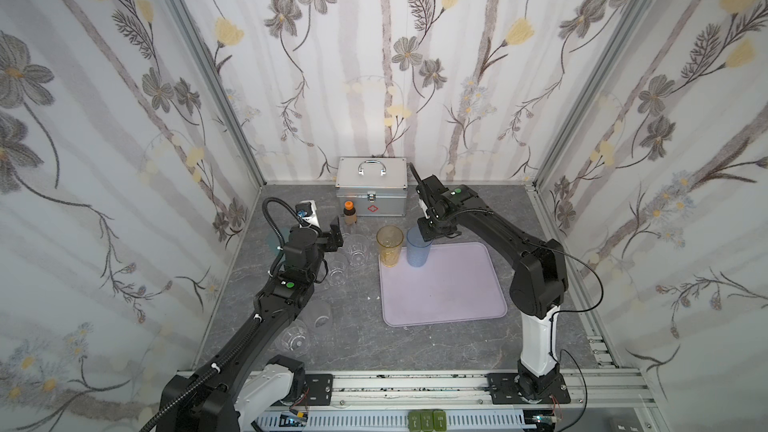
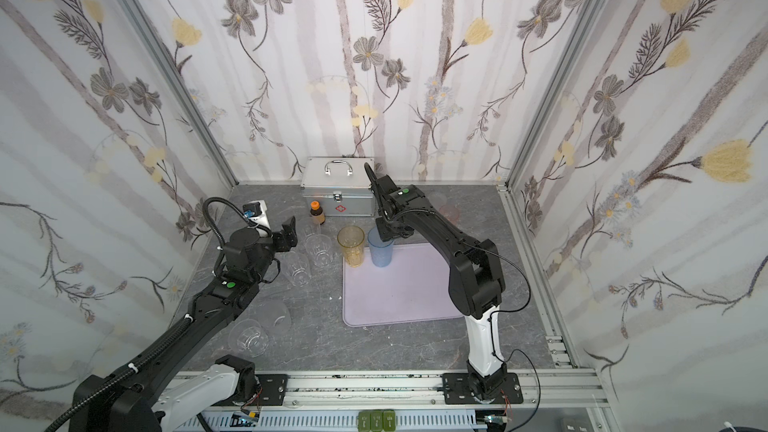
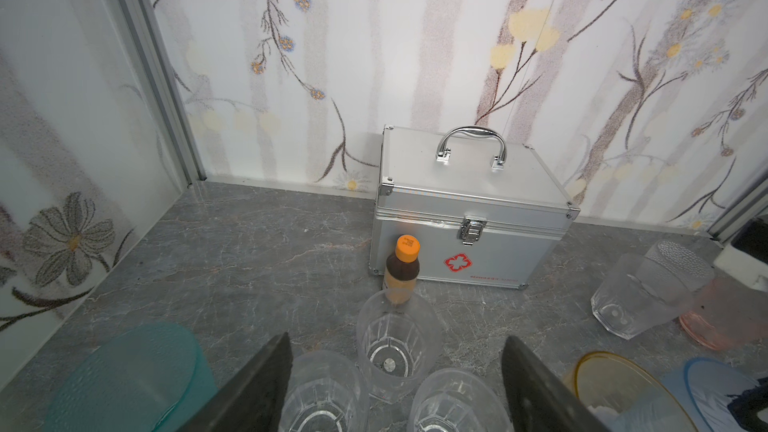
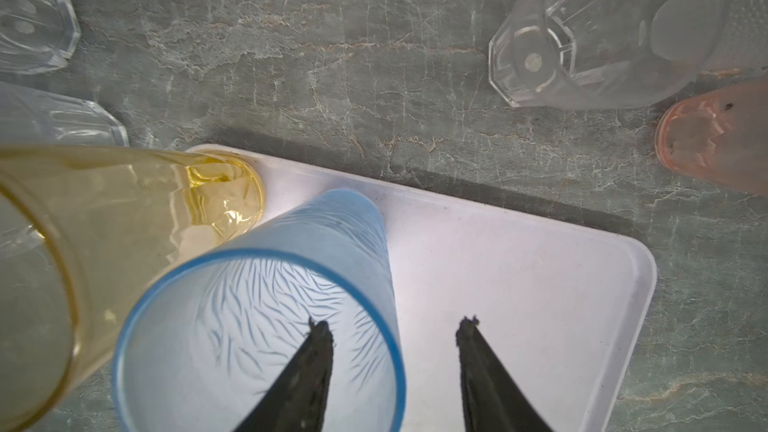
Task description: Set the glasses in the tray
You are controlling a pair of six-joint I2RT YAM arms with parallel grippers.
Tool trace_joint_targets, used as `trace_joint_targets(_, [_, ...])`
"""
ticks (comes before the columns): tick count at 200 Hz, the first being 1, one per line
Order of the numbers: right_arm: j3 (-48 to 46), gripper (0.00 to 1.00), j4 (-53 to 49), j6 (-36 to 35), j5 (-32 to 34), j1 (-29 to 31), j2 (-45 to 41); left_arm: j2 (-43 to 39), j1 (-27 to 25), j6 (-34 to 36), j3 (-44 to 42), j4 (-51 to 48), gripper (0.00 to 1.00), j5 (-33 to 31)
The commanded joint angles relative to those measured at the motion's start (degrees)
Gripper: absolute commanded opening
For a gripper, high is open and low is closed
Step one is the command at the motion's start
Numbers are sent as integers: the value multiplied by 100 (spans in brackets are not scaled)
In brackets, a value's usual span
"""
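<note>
The tray point(image 1: 449, 288) is pale lilac and flat with rounded corners, and lies on the table point(image 1: 415, 347). The amber glass point(image 1: 389, 248) and blue glass point(image 1: 418, 251) stand upright, just beside each other, in its far left corner. Clear faceted glasses point(image 1: 357, 249) stand on the table left of the tray. The pink glass point(image 4: 715, 139) stands beyond its far edge.

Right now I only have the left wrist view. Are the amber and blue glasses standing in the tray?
Observer: Yes. The amber glass and blue glass stand upright at the tray's far left corner.
Operator: Is the right gripper holding the blue one?
Observer: No. The right gripper is open, one finger inside its rim, one outside.
Operator: Any glasses behind my camera?
Observer: Two beside the left arm: a clear faceted glass and a frosted glass.
</note>
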Motion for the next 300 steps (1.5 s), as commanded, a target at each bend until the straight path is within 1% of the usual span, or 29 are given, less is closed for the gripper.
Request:
trace_joint_targets(1, [-86, 51, 296, 111, -148, -19, -244, 17, 12, -209, 106, 52, 82, -328])
trace_joint_targets(11, [-204, 51, 469, 141, -260, -50, -398, 33, 50, -341, 290, -272, 81, -503])
trace_joint_targets(29, [-811, 52, 1216, 347, -555, -102, -861, 30, 232, -346, 642, -821, 81, -527])
trace_joint_targets(43, [-1300, 52, 1746, 532, -720, -115, -1189, 107, 552, -430, 943, -1259, 80, -195])
trace_joint_targets(60, [-1741, 52, 2189, 746, -707, -129, -1521, 245, 1033, -539, 1254, -1787, 79, 254])
trace_joint_targets(69, [-1941, 52, 2384, 817, -646, -146, -1665, 369, 1373, -561, 1379, -2053, 79, 586])
trace_joint_targets(79, [-2365, 52, 2778, 921, -535, -164, -1904, 557, 1804, -570, 1471, -2284, 79, 975])
trace_joint_targets(91, [-2815, 52, 3153, 1041, -490, -176, -2125, 781, 2363, -686, 1478, -2415, 78, 1342])
trace_joint_targets(106, [-3172, 52, 3377, 1142, -499, -182, -2310, 1004, 3097, -956, 1456, -2452, 77, 1943])
trace_joint_targets(116, [-3427, 52, 3556, 1186, -445, -190, -2462, 1159, 3455, -1141, 1476, -2450, 76, 2169])
trace_joint_targets(126, [-3605, 52, 3686, 1198, -387, -211, -2554, 1305, 3644, -1193, 1560, -2450, 76, 2193])
trace_joint_targets(132, [-3677, 52, 3726, 1194, -361, -221, -2580, 1536, 3697, -1186, 1631, -2458, 74, 2133])
trace_joint_targets(154, [-3795, 52, 3747, 1124, -333, -294, -2599, 1983, 3729, -1098, 1859, -2467, 73, 1887])
trace_joint_targets(180, [-3899, 52, 3798, 1039, -298, -424, -2699, 2375, 3720, -1063, 2059, -2468, 71, 1862])
trace_joint_targets(202, [-4056, 52, 3838, 908, -233, -681, -2792, 2498, 3720, -1021, 2064, -2459, 70, 1724])
trace_joint_targets(225, [-4232, 52, 3953, 979, -352, -963, -2898, 2621, 3720, -960, 1963, -2459, 70, 1776])
trace_joint_targets(259, [-4350, 52, 4140, 1141, -519, -1016, -2931, 2730, 3720, -860, 1920, -2450, 70, 1647])
trace_joint_targets(300, [-4412, 52, 4210, 1215, -596, -1022, -2876, 3072, 3711, -880, 1944, -2450, 64, 1775])
